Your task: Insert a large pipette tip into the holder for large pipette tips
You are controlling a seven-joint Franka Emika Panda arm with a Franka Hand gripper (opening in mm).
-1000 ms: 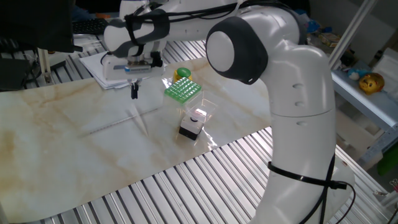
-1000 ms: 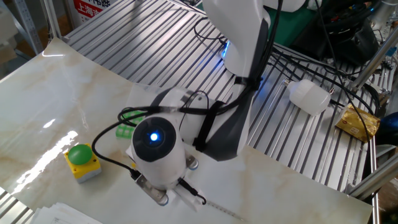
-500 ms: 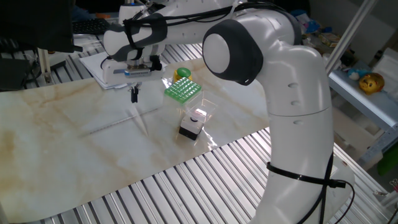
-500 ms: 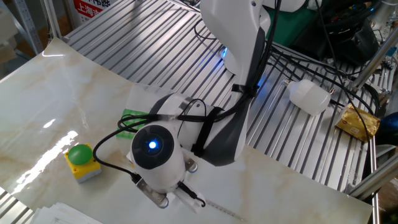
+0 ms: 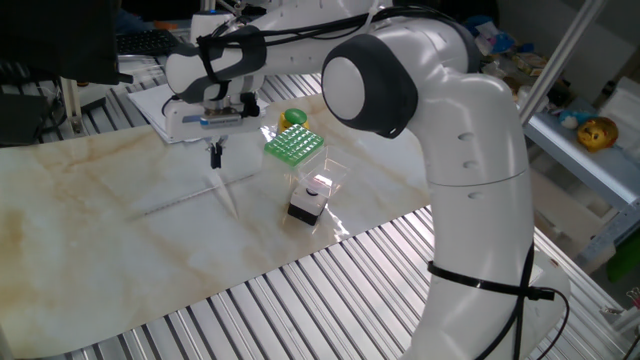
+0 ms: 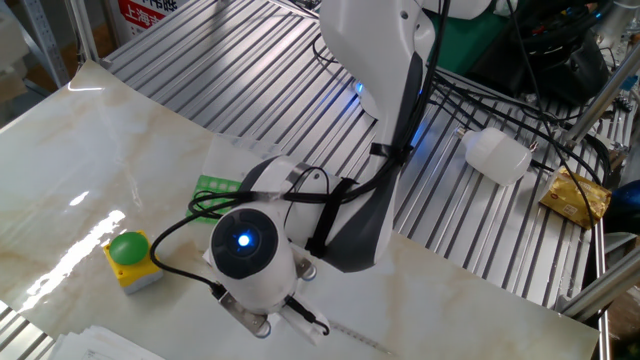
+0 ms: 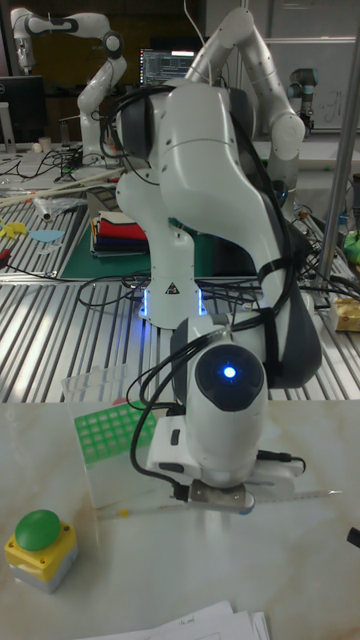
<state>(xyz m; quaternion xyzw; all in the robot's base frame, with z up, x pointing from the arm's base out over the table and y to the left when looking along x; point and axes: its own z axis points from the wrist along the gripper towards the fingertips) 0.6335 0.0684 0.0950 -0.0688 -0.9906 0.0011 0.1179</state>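
A: Where do we stand with the end effector (image 5: 215,152)?

B: It hangs low over the worktop (image 5: 100,250), fingers pointing down, to the side of the green rack (image 5: 295,145). The 2 dark fingers read as 1 shape from here, and they are shut together. We see nothing between them.

A: And the pipette tip?

B: We take the pale slim cone (image 5: 228,198) lying flat on the worktop, just in front of the fingers, for it. It is faint against the marble pattern, so we say that with caution. It is apart from the rack, and none of the rack's holes looks filled.

A: So the step in hand is the pick-up.

B: We judge so. To do it well, we line the fingers across the cone, not along it, and close near the wide end, where there is more plastic to hold. The cone is light and smooth, so a skewed grip could flick it away or let it tilt.

A: Anything to avoid?

B: The black-and-white box (image 5: 310,200) in its clear case sits just beside the rack, and the green button (image 5: 293,118) lies behind it.
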